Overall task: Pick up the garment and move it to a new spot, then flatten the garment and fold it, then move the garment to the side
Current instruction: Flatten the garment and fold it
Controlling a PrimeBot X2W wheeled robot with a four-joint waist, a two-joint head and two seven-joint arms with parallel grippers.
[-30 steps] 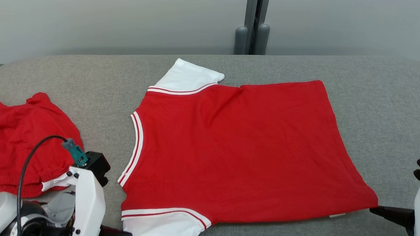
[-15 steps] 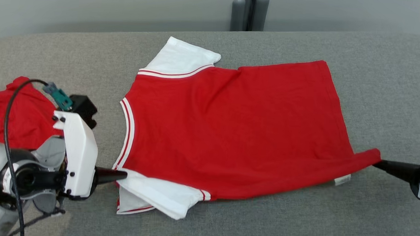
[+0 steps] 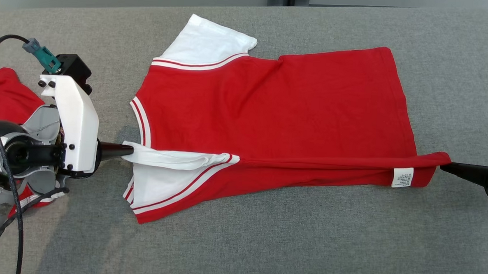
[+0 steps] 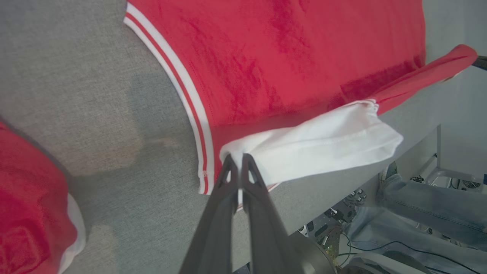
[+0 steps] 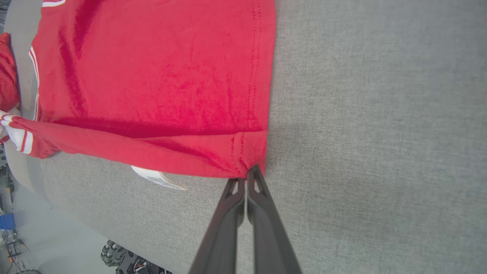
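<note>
Pinches the near white sleeve (image 3: 173,158) of the red garment (image 3: 278,109) in the tightly closed left gripper (image 3: 130,150), and clamps the near hem corner (image 3: 434,159) in the closed right gripper (image 3: 442,166). Holds that near edge raised and stretched taut between the two, with the rest lying flat across the middle of the grey table (image 3: 305,246), right of a second red cloth (image 3: 7,98) bunched at the left end.
</note>
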